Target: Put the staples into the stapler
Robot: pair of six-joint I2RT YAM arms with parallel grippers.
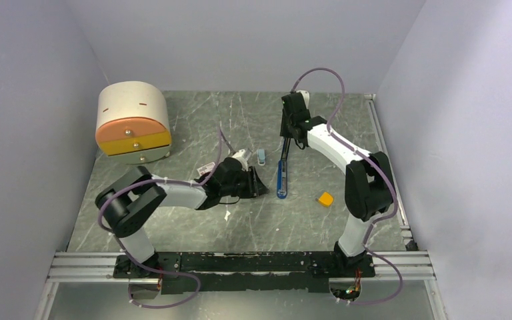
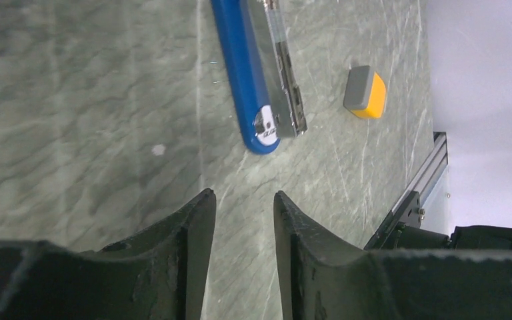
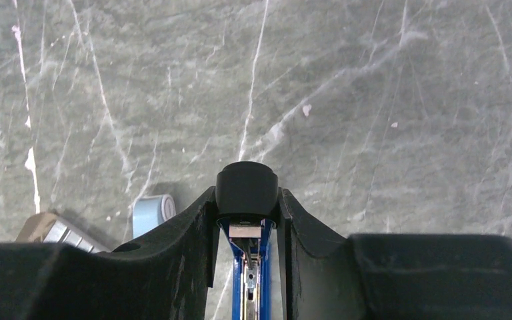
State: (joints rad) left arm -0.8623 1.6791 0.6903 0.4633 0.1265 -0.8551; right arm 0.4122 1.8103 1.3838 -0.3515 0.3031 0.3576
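Note:
The blue stapler (image 1: pixel 282 177) lies lengthwise at mid-table, its metal channel (image 2: pixel 281 73) showing. Its black top arm (image 3: pixel 247 187) is swung up at the far end. My right gripper (image 1: pixel 287 137) is shut on that arm, a finger on each side, with the blue base (image 3: pixel 254 280) below. My left gripper (image 2: pixel 243 195) hovers open with nothing between its fingers, left of the stapler's near end (image 2: pixel 265 130). A grey ribbed piece in a tan tray (image 3: pixel 52 231), which looks like the staples, shows at the lower left of the right wrist view, partly hidden by a finger.
A short pale-blue piece (image 1: pixel 261 157) lies just left of the stapler. An orange block (image 1: pixel 325 199) sits to its right. A small red-and-white box (image 1: pixel 205 168) lies by the left arm. A round drawer unit (image 1: pixel 133 123) stands at the back left. Metal rails (image 1: pixel 240 263) edge the front.

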